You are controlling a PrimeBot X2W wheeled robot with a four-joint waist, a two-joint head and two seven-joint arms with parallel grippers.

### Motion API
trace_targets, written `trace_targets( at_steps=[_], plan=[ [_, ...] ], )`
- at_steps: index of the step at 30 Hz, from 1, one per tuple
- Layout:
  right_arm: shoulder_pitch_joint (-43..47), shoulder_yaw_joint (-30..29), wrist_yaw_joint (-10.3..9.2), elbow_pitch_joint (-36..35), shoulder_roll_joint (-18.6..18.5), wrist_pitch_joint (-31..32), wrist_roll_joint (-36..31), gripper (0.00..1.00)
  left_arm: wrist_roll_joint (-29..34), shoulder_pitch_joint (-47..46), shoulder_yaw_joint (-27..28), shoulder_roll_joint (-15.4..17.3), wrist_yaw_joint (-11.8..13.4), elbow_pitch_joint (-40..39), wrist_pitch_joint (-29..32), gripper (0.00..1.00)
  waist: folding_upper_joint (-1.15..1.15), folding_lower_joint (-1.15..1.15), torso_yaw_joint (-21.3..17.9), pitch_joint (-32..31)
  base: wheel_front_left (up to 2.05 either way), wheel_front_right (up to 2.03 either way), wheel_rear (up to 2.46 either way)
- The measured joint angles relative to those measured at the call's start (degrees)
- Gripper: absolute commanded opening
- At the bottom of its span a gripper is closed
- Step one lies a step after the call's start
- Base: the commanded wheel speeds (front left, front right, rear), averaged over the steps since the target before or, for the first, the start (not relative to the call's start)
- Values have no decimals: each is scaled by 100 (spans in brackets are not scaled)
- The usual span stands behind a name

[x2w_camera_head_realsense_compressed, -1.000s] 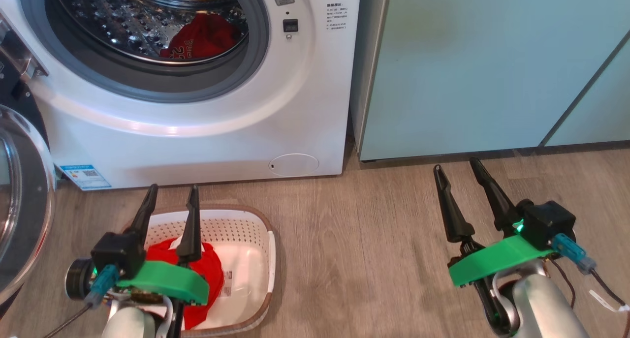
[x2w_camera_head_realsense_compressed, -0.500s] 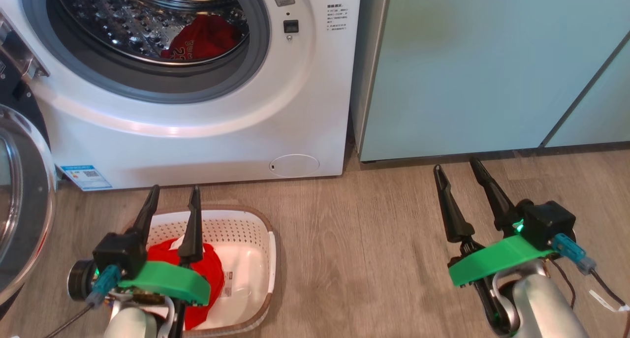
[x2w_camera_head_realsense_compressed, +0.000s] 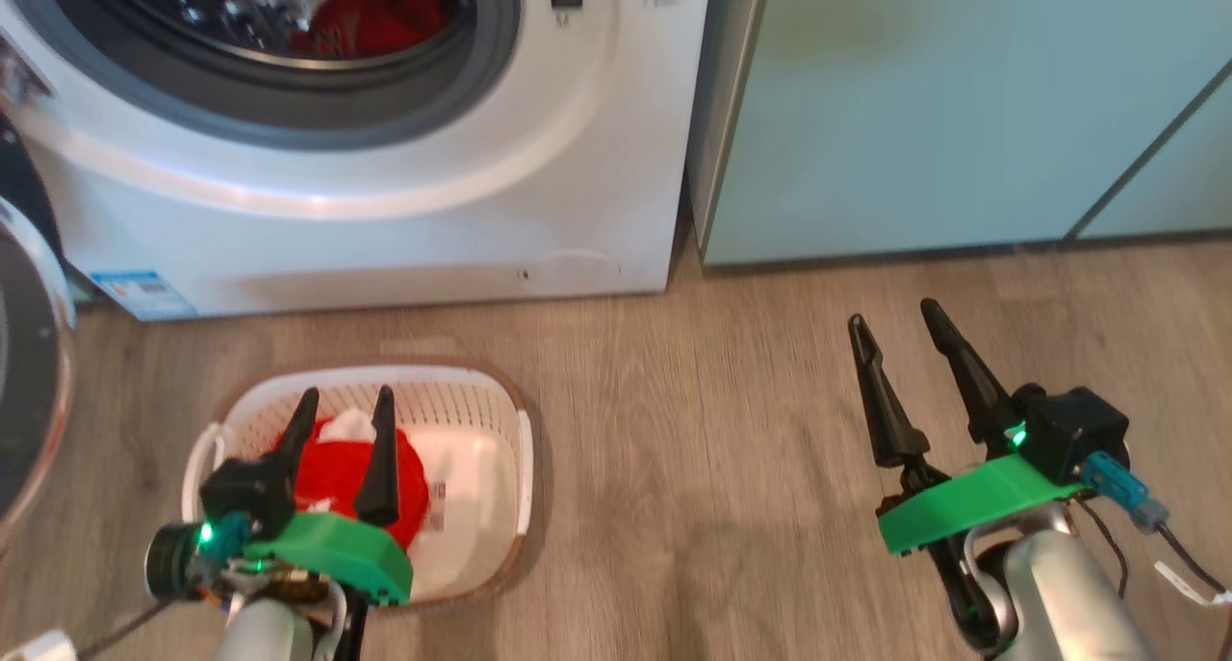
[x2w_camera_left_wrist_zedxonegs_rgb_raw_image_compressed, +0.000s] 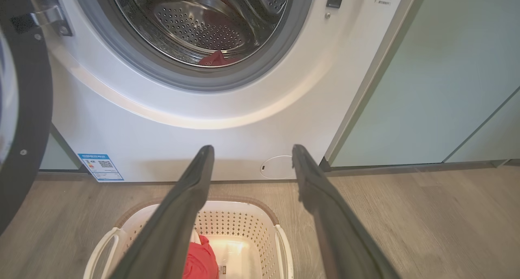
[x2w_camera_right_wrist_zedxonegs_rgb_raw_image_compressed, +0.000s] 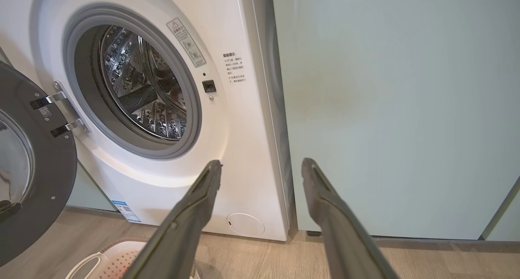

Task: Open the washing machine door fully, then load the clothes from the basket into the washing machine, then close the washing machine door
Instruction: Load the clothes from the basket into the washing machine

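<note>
The white washing machine (x2w_camera_head_realsense_compressed: 385,218) stands with its black-rimmed door (x2w_camera_head_realsense_compressed: 29,353) swung open at the left. Red clothes (x2w_camera_head_realsense_compressed: 375,12) lie in the steel drum. On the floor before it sits the cream basket (x2w_camera_head_realsense_compressed: 510,420), holding more red clothes (x2w_camera_head_realsense_compressed: 337,478) and a bit of white cloth. My left gripper (x2w_camera_head_realsense_compressed: 347,392) hangs open above the basket, fingertips over the red fabric, nothing between them; its wrist view looks past the open gripper (x2w_camera_left_wrist_zedxonegs_rgb_raw_image_compressed: 252,147) at the machine's front, with the basket (x2w_camera_left_wrist_zedxonegs_rgb_raw_image_compressed: 243,206) at the bottom edge. My right gripper (x2w_camera_head_realsense_compressed: 892,313) is open and empty over bare floor to the right.
Pale teal cabinets (x2w_camera_head_realsense_compressed: 962,113) stand right of the machine, against its side. Wooden floor (x2w_camera_head_realsense_compressed: 693,430) stretches between the basket and my right arm. The open door (x2w_camera_right_wrist_zedxonegs_rgb_raw_image_compressed: 53,181) juts out at the left, beside the basket.
The head camera has tipped down, so machine and basket slid up the picture. My left gripper has sunk a little lower over the basket. Both grippers stay open.
</note>
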Motion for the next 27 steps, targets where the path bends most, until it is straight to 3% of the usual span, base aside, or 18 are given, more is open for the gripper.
trace_targets(
  at_steps=[11,21,27],
  plan=[
    [-438,-32,0,-198,0,0,-123,100,627,-1016,-79,38,10,1506,0,100,0,1,-38,1019,0,0,0],
    [-848,-40,0,-459,0,0,-136,100,1121,-2466,-301,466,137,2902,0,100,0,2,-205,2233,0,0,0],
    [-1060,-24,0,-567,0,-1,-59,100,1371,-3171,-489,793,133,4246,3,100,0,2,-409,2882,0,0,0]
  ],
)
